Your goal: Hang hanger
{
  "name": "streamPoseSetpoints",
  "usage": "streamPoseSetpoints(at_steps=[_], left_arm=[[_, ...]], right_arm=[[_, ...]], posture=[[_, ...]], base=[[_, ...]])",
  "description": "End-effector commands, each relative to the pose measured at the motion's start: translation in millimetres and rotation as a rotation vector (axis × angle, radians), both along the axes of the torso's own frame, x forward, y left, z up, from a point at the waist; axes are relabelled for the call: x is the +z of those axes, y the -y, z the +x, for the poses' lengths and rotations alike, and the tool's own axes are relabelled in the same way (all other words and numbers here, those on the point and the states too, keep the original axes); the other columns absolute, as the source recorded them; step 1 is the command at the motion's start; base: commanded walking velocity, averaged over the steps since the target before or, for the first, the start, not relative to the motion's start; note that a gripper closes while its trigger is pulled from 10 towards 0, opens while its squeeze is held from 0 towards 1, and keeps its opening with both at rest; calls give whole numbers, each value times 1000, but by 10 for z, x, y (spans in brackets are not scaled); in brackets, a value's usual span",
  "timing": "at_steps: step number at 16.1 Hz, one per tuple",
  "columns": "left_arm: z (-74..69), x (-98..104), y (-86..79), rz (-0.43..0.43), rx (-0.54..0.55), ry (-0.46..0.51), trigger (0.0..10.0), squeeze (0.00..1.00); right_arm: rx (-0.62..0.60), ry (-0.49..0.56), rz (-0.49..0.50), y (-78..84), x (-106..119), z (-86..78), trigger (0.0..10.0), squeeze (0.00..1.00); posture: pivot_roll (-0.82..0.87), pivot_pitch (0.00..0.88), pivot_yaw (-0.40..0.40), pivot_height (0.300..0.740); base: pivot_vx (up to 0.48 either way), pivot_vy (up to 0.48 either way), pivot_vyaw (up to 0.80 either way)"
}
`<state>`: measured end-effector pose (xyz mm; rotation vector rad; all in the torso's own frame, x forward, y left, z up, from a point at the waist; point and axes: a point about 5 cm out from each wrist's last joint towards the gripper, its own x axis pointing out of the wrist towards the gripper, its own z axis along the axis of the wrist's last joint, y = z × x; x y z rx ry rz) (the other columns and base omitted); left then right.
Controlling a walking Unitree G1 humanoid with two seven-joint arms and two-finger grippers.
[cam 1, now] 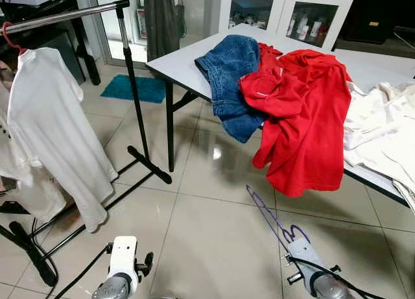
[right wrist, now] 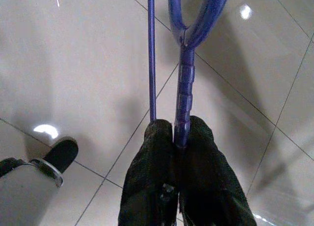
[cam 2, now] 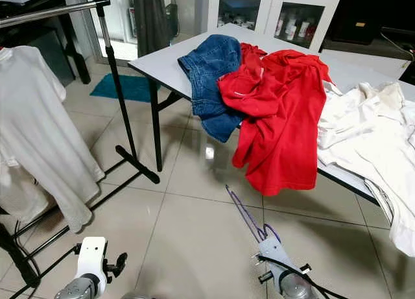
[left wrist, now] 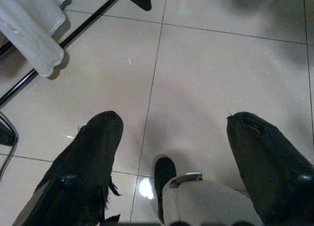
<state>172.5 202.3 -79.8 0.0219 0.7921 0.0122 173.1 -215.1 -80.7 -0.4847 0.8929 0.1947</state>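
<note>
Purple wire, the hanger (cam 1: 269, 211) sits pinched by its twisted neck between the closed fingers of the right gripper (right wrist: 177, 134), low over the tiled floor (cam 1: 214, 240) in front of the table (cam 1: 178, 62). Left of that table stands the clothes rack (cam 1: 133, 85) (a white shirt (cam 1: 52, 127) hanging from it). Nearby, the left gripper (left wrist: 174, 138) hangs spread wide, holding nothing.

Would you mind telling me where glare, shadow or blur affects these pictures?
Left eye view: a bright reflection on the floor tiles below the table; otherwise sharp. Left wrist view: the open left hand is dark, with a small glare spot between its fingers. Right wrist view: the purple hanger casts soft shadows; glare spots dot the tiles.
</note>
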Motion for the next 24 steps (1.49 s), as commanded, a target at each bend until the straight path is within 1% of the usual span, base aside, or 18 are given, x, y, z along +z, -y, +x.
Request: streamPoseSetpoints(at_steps=[1, 4, 6, 8, 9, 11, 12, 14, 17, 19, 20, 21, 23, 24], left_arm=[[51, 22, 10, 2, -20, 10, 10000, 224], [46, 15, 26, 13, -52, -1, 10000, 224], [3, 1, 1, 18, -52, -9, 10000, 224], [-91, -35, -26, 26, -42, -29, 10000, 224], [-149, -61, 3, 14, -10, -32, 10000, 224], [-189, -82, 40, 4, 0, -37, 10000, 220], [-244, -111, 102, -11, 5, -48, 10000, 220], [-296, -141, 189, -22, -1, -61, 10000, 224], [-276, -138, 212, -20, -7, -60, 10000, 224], [-234, -119, 174, -8, -16, -54, 10000, 220], [-210, -107, 122, 7, -19, -55, 10000, 227], [-210, -107, 122, 7, -19, -55, 10000, 227], [-194, -95, 72, 27, -40, -57, 10000, 224], [-150, -64, 29, 53, -66, -34, 10000, 224]], right_arm=[[-15, 10, -3, 13, 6, 7, 10000, 0], [-33, 17, -10, 43, 10, 0, 10000, 0], [-59, 28, -10, 73, 12, -15, 10000, 0], [-65, 16, -18, 129, -4, -86, 10000, 0], [-30, -2, -32, 175, -13, -143, 10000, 0], [-20, -9, -42, 217, -15, -179, 10000, 0], [-24, -12, -54, 279, -9, -211, 10000, 0], [-44, -1, -63, 376, 24, -209, 10000, 0], [-21, 30, -56, 358, 61, -123, 10000, 0], [-20, 52, -44, 318, 79, -62, 10000, 0], [-24, 68, -34, 278, 89, -17, 10000, 0], [-24, 68, -34, 278, 89, -17, 10000, 0], [-44, 80, -24, 248, 90, 5, 10000, 0], [-56, 86, -14, 217, 85, 11, 10000, 0]], posture=[[186, 0, -8, 740], [182, 18, 1, 740], [178, 43, 4, 740], [177, 72, -23, 740], [174, 99, -54, 740], [171, 108, -68, 740], [167, 111, -76, 740], [163, 111, -90, 740], [157, 99, -91, 740], [157, 94, -88, 740], [158, 64, -67, 740], [158, 64, -67, 740], [159, 48, -46, 740], [163, 41, -35, 740]], base=[[0, 0, 0], [0, 0, 0], [0, 0, 0], [0, 0, 0], [0, 0, 0], [0, 0, 0], [0, 0, 0], [0, 0, 0], [0, 0, 0], [0, 0, 0], [0, 0, 0], [0, 0, 0], [0, 0, 0], [0, 0, 0]])
